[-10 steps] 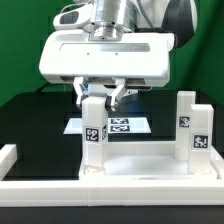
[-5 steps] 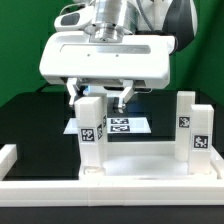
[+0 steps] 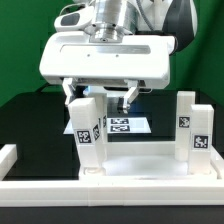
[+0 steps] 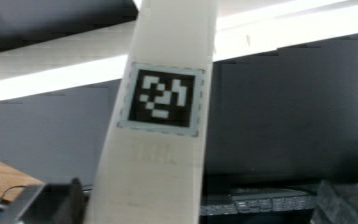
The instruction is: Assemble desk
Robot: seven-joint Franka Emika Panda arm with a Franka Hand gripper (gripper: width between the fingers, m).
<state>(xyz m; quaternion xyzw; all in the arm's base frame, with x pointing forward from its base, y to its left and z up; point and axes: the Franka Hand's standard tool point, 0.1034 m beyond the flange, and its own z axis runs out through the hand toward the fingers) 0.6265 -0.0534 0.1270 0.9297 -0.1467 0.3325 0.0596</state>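
The white tabletop [image 3: 145, 163] lies flat at the front. White tagged legs stand on it. The near-left leg [image 3: 90, 132] stands at a corner and leans slightly, its top toward the exterior view's left. Two other legs are upright at the exterior view's right. My gripper [image 3: 100, 95] hangs over the leaning leg's top, open, with a finger on either side. In the wrist view that leg [image 4: 163, 110] runs between the fingers [image 4: 60, 203], with a gap on one side. My gripper [image 4: 202, 203] is open there too.
The marker board [image 3: 122, 126] lies on the black table behind the tabletop. A low white rail [image 3: 9, 157] borders the exterior view's left. Another rail [image 3: 110, 196] runs along the front.
The fingers have spread apart and let go of the near-left leg. The leg's top now leans a little toward the exterior view's left.
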